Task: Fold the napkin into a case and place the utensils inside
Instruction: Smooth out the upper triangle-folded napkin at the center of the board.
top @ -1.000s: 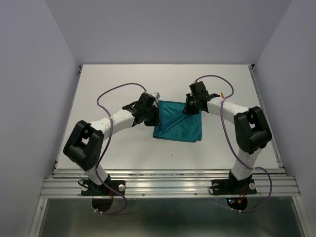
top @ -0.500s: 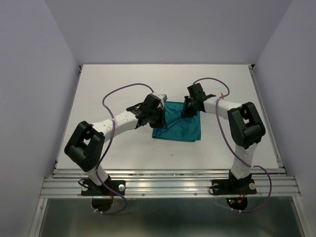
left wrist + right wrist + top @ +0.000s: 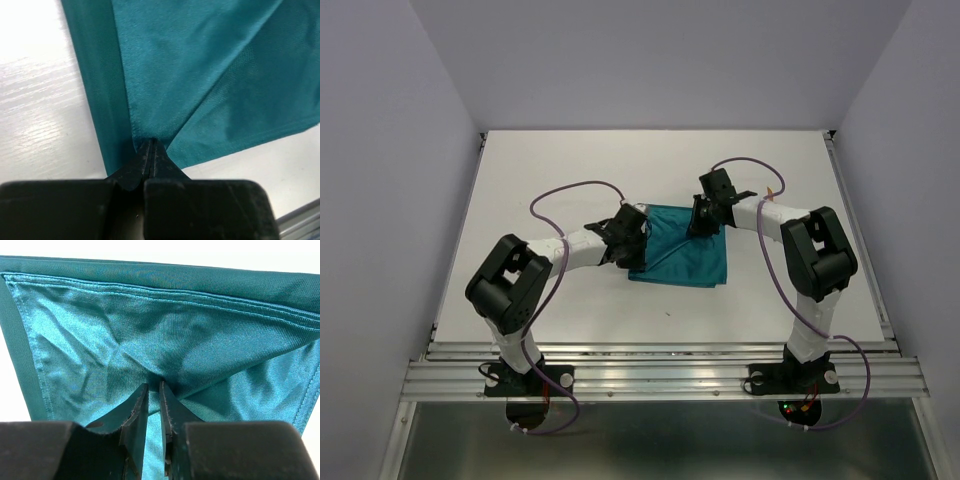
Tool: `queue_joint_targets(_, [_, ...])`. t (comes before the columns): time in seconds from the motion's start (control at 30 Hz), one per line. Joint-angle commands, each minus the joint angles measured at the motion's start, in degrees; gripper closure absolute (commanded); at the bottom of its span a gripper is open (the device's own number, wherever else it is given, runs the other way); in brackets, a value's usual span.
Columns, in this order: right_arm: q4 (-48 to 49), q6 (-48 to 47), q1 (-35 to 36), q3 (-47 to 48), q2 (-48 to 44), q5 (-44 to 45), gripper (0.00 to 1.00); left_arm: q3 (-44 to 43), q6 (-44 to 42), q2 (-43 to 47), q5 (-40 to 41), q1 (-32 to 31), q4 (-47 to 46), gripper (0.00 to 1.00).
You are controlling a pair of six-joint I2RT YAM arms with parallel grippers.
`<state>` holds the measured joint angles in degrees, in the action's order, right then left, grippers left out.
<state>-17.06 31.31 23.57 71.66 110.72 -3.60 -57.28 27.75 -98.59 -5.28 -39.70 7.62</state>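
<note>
Subject inspected: the napkin [image 3: 685, 255], lying folded on the white table [image 3: 570, 170] at the centre of the top view, between my two arms. It is partly folded, with a diagonal fold edge running across its upper layer. Handling assessment: thin, soft, slightly glossy cloth. I judge it light and limp, and likely to slide over itself and sag from whatever point is lifted. It shows no stiffness, so a fold will hold only if it is laid flat. Best hold is a pinch on a hemmed edge or corner, taking every layer that has to move together. My left gripper [image 3: 151, 146], at the napkin's left edge in the top view, is clenched tight with no gap. It presses down on the cloth where creases converge at the lower centre of the left wrist view. My right gripper [image 3: 153, 389], at the napkin's upper edge in the top view, stands nearly closed. A narrow slot shows between the fingers, and they rest on the cloth, with creases radiating from the tips.
</note>
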Motion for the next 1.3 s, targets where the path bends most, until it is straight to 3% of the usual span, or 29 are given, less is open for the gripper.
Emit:
queue_joint_targets(0.0, [0.2,-0.6,0.1,0.1,-0.3,2.3,0.79,1.5,0.8,-0.3,3.3,0.0,-1.4,1.00])
queue_joint_targets(0.27, [-0.4,-0.5,0.1,1.0,-1.9,3.0,0.78,0.7,0.8,2.3,3.7,0.0,0.4,1.00])
queue_joint_targets(0.67, [-0.6,-0.9,-3.2,2.8,-5.1,10.7,0.78,0.3,0.6,3.1,4.6,0.0,1.2,1.00])
queue_joint_targets(1.27, [-1.7,-3.5,-4.9,5.9,1.6,11.2,0.77,0.2,0.3,2.6,4.0,0.0,1.0,1.00])
